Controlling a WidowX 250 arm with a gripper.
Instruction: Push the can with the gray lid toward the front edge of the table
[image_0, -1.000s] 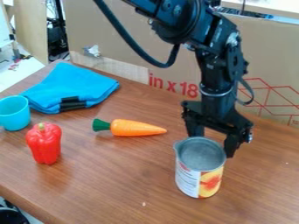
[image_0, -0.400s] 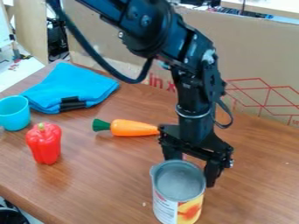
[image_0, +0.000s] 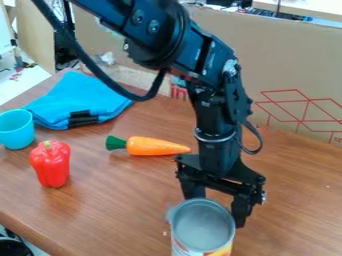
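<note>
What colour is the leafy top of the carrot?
The carrot's leafy top is dark green; it shows best in the camera view, left of the orange body.

Glossy red plastic pepper (image_0: 51, 165), matt blue cloth (image_0: 77, 100)

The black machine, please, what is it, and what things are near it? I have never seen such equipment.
It is a robot arm; the gripper at its lower end works like a hand. A fixed camera looks down at a slant on the brown table. The gripper is right at an open can; whether it grips the can, I cannot tell. Toward the picture's left are an orange carrot, a red pepper, a blue cup and a blue cloth. Behind the table stands cardboard.
</note>
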